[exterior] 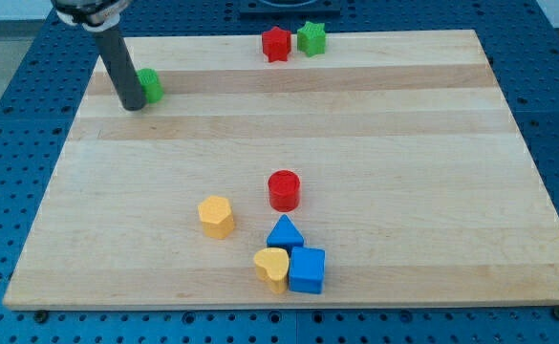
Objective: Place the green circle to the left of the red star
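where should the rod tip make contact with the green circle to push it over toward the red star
There is nothing to grip with, so push on the side wall of the green round block, on the face toward the view's left. My tip already sits against that side. The red star block lies to the view's right and slightly up, so drive rightward, centred on the curved wall to stop it slipping off.

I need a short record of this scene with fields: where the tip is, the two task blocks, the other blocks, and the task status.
tip: my tip at the view's upper left, against the left side of the green circle
red star: at the top edge, close to the green star on its right
other blocks: red cylinder, yellow hexagon, blue triangle, yellow heart, blue cube
status: green circle far left of the red star, not yet beside it
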